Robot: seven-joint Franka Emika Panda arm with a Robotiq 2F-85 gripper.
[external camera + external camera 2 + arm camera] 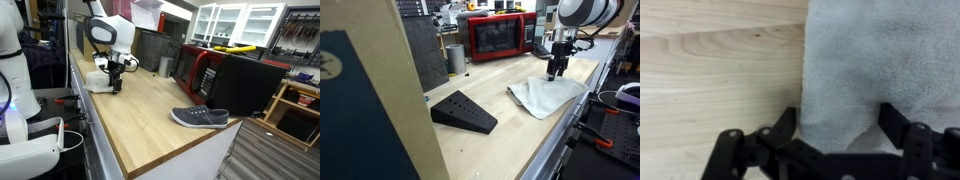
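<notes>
In an exterior view, a black wedge (463,111) lies at the left on the wooden table (492,84). A red microwave (498,36) stands behind the middle, against the back. A pale towel (548,96) lies rumpled near the table's right edge. The gripper (556,72) hangs just over the towel's far end. In the wrist view its fingers (788,125) are spread apart and hold nothing, with towel showing between them.
</notes>
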